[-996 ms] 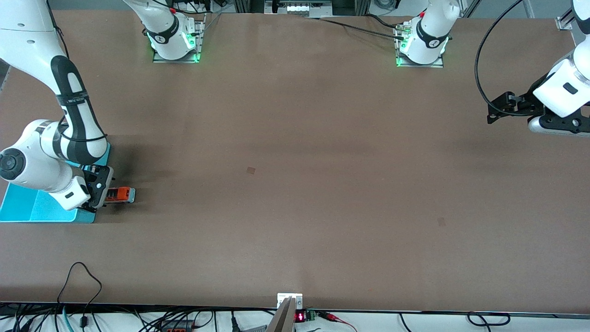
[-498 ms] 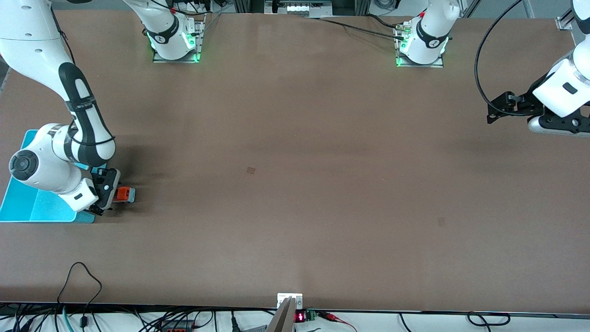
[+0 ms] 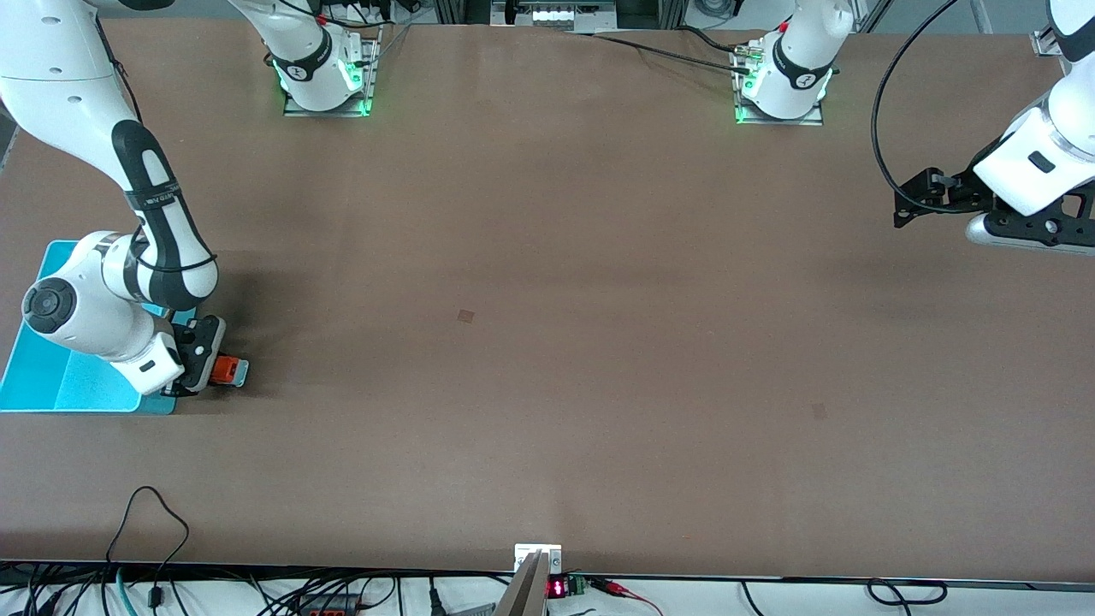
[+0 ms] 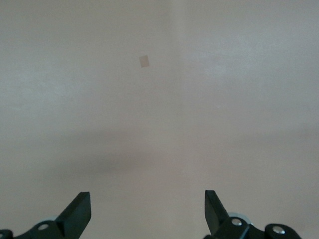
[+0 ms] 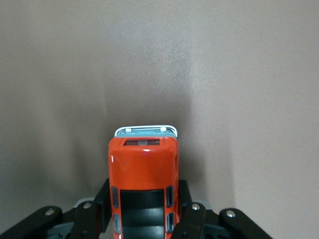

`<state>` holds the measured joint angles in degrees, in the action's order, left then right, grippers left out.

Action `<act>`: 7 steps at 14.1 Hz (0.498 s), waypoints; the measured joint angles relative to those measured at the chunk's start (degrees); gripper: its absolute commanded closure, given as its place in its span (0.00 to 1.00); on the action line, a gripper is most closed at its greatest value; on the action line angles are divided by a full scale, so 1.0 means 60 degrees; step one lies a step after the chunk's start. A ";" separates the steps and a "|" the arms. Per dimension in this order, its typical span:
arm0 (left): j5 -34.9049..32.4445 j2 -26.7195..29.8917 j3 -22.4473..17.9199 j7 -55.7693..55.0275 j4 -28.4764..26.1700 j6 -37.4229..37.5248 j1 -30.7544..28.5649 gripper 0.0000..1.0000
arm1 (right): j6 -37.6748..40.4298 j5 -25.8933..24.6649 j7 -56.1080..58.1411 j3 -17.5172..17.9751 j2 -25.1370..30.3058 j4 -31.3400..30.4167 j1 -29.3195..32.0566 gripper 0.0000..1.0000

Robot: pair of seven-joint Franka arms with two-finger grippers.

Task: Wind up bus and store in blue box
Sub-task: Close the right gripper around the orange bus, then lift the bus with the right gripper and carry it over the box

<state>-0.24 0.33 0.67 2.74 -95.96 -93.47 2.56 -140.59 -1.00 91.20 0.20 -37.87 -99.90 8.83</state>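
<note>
Table: brown matte tabletop (image 3: pixel 547 342), almost bare from the front camera.
Front, right arm: my right gripper (image 3: pixel 204 370) sits low beside the light blue rectangular plastic box (image 3: pixel 51 389), with the small orange-red toy bus (image 3: pixel 227 370) sticking out from between its jaws, silver nose pointing away from the box.
Front, left arm: waiting; my left gripper (image 3: pixel 911 205) hangs over bare table at its own end.
Left wrist: both black fingertips (image 4: pixel 79 211) stand wide apart with nothing between them, only tabletop ahead.
Right wrist: jaws closed on the flanks of the bus (image 5: pixel 143 186), its dark roof panel between them, front end projecting past the tips.
Step in hand: I judge this to be the wind-up drag. I would press the wheels flat, pull straight back toward the box, and keep the squeeze even so the toy does not yaw.
Hidden: wheels and rear of the bus are covered by the gripper; wheel contact with the table I cannot confirm. Part of the box lies under the arm.
</note>
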 measured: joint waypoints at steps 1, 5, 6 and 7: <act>0.0000 0.0000 0.0000 0.0000 0.0000 0.0002 0.0000 0.00 | -0.0025 0.0005 -0.0054 0.0005 0.0000 0.0000 0.0006 1.00; 0.0000 0.0000 0.0000 0.0000 0.0001 0.0009 0.0000 0.00 | -0.0118 0.0011 -0.2306 0.0227 0.0084 0.0178 -0.0019 1.00; 0.0000 0.0000 0.0000 0.0000 0.0001 0.0011 0.0000 0.00 | -0.0108 0.0011 -0.3200 0.0311 0.0160 0.0306 -0.0097 1.00; 0.0000 0.0000 0.0001 0.0000 0.0001 0.0012 0.0000 0.00 | -0.0056 0.0011 -0.4137 0.0374 0.0258 0.0451 -0.0233 1.00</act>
<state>-0.24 0.33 0.68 2.73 -95.96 -93.40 2.56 -140.92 -0.93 66.37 2.44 -36.32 -97.19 7.43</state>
